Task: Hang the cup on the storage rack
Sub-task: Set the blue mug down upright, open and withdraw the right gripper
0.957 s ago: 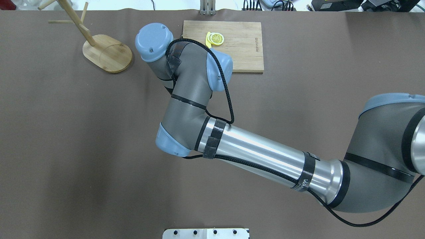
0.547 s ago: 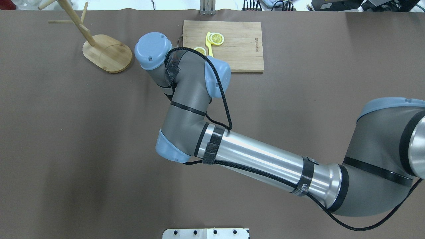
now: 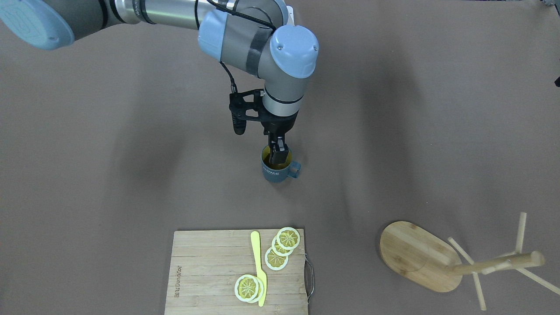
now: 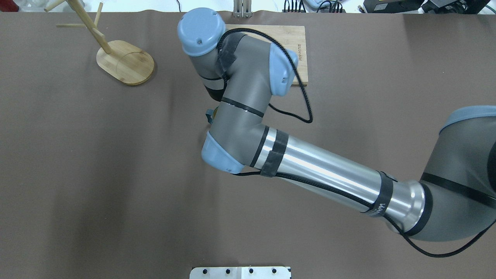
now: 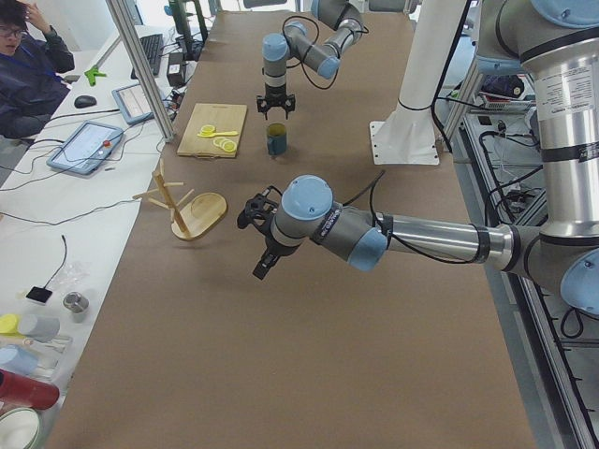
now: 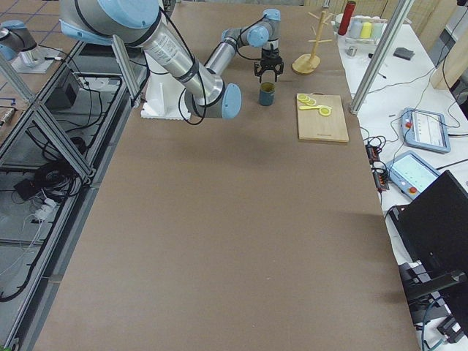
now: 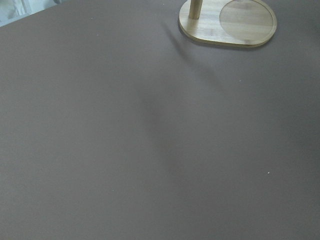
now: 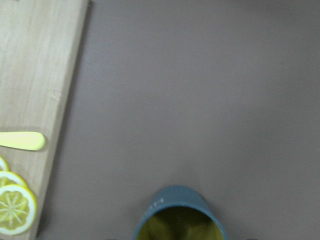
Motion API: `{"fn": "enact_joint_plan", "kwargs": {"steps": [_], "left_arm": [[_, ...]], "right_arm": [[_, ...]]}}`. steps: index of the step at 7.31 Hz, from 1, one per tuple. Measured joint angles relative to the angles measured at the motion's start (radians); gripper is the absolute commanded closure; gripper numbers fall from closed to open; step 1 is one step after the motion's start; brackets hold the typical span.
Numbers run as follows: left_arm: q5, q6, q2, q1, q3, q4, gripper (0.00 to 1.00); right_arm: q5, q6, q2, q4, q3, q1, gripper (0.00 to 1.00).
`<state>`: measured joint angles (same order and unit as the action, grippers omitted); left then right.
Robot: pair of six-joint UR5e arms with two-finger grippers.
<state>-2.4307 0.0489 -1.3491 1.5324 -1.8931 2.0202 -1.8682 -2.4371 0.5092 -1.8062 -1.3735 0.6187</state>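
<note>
The slate-blue cup [image 3: 276,172] stands upright on the brown table, handle toward the rack side. It also shows in the right wrist view [image 8: 177,215], and only its handle shows in the overhead view [image 4: 209,115]. My right gripper [image 3: 278,154] points straight down over the cup's mouth, open and holding nothing. The side views show its tips just above the rim. The wooden storage rack [image 3: 415,256] stands apart, at the far left in the overhead view [image 4: 124,62], with bare pegs. My left gripper [image 5: 259,271] hangs over bare table near the rack; I cannot tell whether it is open or shut.
A bamboo cutting board [image 3: 205,271] with lemon slices [image 3: 280,249] and a yellow knife [image 3: 258,262] lies beyond the cup, partly under my right arm in the overhead view. The rack's oval base [image 7: 227,22] shows in the left wrist view.
My right arm's wrist has risen and shifted a little, still covering part of the cutting board. The cup's handle has come into sight beside the arm.
</note>
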Motion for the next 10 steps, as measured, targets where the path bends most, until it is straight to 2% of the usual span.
{"fn": "enact_joint_plan", "kwargs": {"steps": [2, 4, 7, 10], "left_arm": [[0.0, 0.0, -0.003, -0.001, -0.004, 0.001, 0.01], [-0.001, -0.001, -0.02, -0.022, -0.012, -0.002, 0.01], [0.001, -0.019, -0.104, -0.061, -0.009, -0.01, 0.01], [0.0, -0.024, -0.136, -0.114, -0.008, 0.002, 0.01]], "right_arm": [[-0.02, 0.292, 0.158, 0.002, -0.153, 0.108, 0.0], [-0.087, 0.644, 0.314, 0.012, -0.251, 0.226, 0.0], [-0.217, 1.187, 0.528, 0.077, -0.273, 0.42, 0.0], [-0.291, 1.768, 0.737, 0.105, -0.273, 0.603, 0.0]]}}
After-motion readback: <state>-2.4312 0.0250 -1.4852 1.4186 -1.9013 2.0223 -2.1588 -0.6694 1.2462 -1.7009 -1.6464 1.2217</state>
